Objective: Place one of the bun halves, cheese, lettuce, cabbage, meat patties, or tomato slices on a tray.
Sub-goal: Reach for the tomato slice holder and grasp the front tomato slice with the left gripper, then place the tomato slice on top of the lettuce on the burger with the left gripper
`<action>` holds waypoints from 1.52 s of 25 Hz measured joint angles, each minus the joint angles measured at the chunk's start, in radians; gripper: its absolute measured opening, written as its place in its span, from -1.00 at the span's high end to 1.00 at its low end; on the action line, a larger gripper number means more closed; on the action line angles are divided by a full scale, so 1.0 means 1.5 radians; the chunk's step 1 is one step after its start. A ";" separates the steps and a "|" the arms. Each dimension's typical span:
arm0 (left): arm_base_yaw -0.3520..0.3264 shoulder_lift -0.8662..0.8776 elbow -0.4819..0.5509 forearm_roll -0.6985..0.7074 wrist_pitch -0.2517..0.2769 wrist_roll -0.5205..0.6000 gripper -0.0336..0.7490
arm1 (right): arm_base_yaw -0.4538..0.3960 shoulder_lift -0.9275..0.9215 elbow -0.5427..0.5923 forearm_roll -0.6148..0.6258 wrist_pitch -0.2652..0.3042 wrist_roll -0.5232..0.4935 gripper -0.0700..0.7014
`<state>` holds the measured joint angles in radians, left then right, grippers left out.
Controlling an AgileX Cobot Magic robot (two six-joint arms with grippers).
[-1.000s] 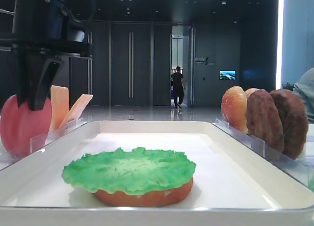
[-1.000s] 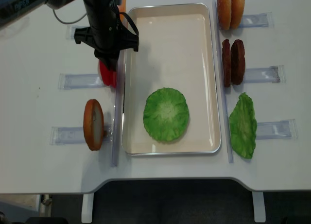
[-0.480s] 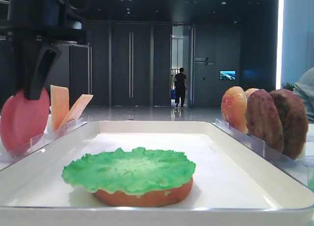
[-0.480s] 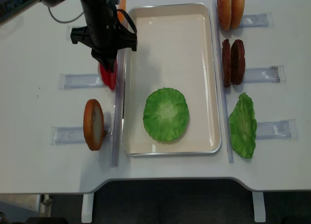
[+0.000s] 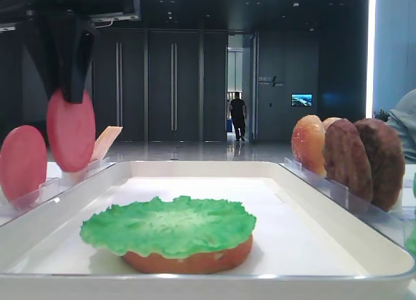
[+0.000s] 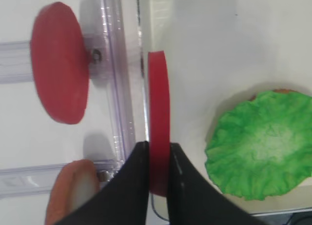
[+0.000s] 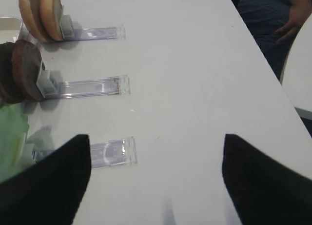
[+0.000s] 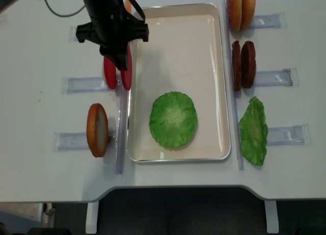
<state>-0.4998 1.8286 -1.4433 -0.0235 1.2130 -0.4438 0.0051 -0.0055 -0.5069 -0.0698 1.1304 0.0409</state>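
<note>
My left gripper [image 6: 157, 152] is shut on a red tomato slice [image 6: 158, 108], held on edge just above the left rim of the white tray [image 8: 178, 36]. From the low front view the slice [image 5: 70, 131] hangs clear of its holder. A second tomato slice [image 8: 109, 72] stands in the clear holder beside it. On the tray lies a green lettuce leaf [image 8: 173, 119] over an orange bun base [image 5: 188, 262]. My right gripper [image 7: 156, 181] is open over bare table, right of the tray, with nothing between its fingers.
Right of the tray stand two bun halves [image 8: 241, 9], two meat patties [image 8: 243, 64] and a second lettuce leaf [image 8: 253, 131] in clear holders. A bun half [image 8: 97, 130] stands left of the tray, cheese slices [image 5: 107, 142] behind the tomato. A person sits at the table's right edge [image 7: 273, 15].
The left gripper has lifted one tomato slice out of its holder and carried it right, to the tray's left rim. The other slice stayed in the holder.
</note>
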 joint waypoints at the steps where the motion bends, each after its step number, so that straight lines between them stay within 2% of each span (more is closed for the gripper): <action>1: 0.000 -0.002 0.000 -0.013 0.000 0.003 0.75 | 0.000 0.000 0.000 0.000 0.000 0.000 -0.57; 8: 0.000 -0.028 0.000 -0.090 0.001 0.041 0.75 | 0.000 0.000 0.000 0.000 0.000 0.000 -0.57; 15: -0.013 -0.066 0.003 -0.125 0.003 0.072 0.75 | 0.000 0.000 0.000 0.000 0.000 0.000 -0.57; 23: -0.013 -0.126 0.071 -0.192 -0.004 0.118 0.75 | 0.000 0.000 0.000 0.000 0.000 0.000 -0.57; 27: -0.013 -0.152 0.113 -0.234 -0.036 0.154 0.75 | 0.000 0.000 0.000 0.000 0.000 0.000 -0.57; 38: -0.013 -0.168 0.245 -0.360 -0.173 0.300 0.75 | 0.000 0.000 0.000 0.000 0.000 0.000 -0.57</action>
<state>-0.5200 1.5760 -1.0761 -0.5636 0.9538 0.0055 0.0051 -0.0055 -0.5069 -0.0698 1.1304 0.0409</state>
